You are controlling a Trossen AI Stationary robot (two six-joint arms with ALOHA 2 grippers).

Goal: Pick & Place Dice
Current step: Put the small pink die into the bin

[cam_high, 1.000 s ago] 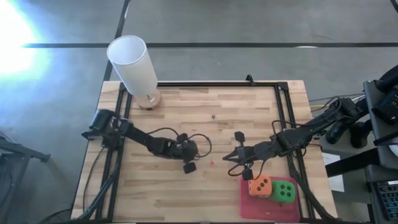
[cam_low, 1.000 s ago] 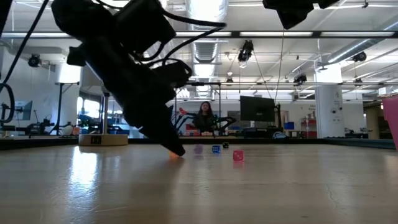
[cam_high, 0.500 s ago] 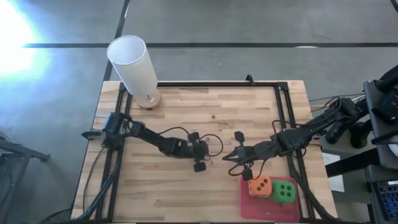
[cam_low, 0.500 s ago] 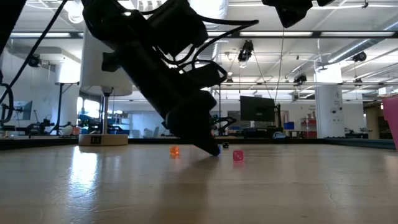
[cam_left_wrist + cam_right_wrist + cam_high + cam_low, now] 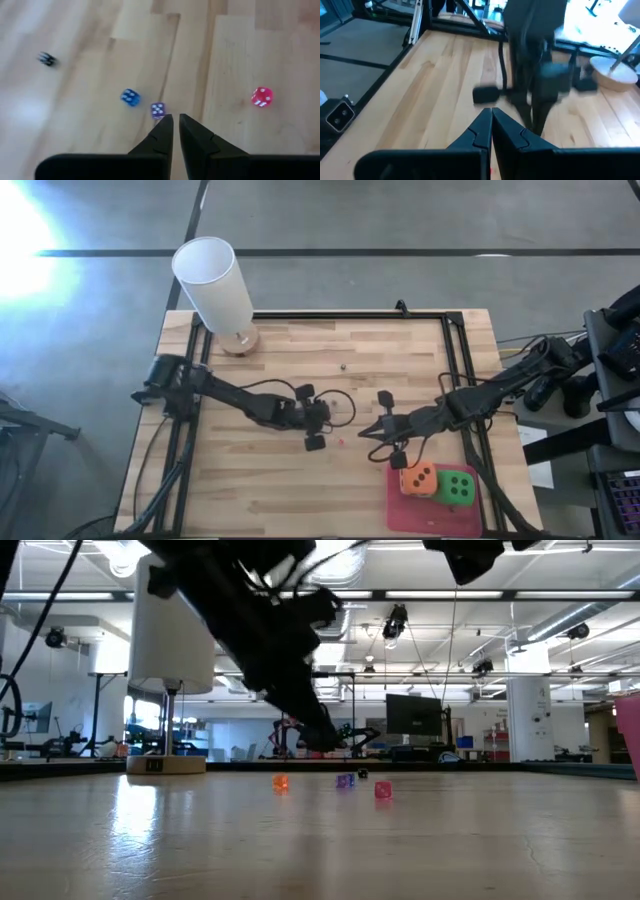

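Pale wooden desk (image 5: 300, 490) planks sit inside a black frame, with a tall white cylinder on a round wooden base (image 5: 214, 290) at the far left corner. A soft orange cube die with dark pips (image 5: 418, 478) and a bright green one (image 5: 458, 487) lie side by side, touching, on the pink square mat (image 5: 430, 515) at the near right corner. The left end effector (image 5: 176, 125) hangs above mid-desk, fingers almost together and empty. Below it lie a tiny purple die (image 5: 158, 109), closest to its tips, a tiny blue die (image 5: 130, 97) and a tiny pink die (image 5: 262, 96). The right end effector (image 5: 491, 117) hovers closed and empty near the mat.
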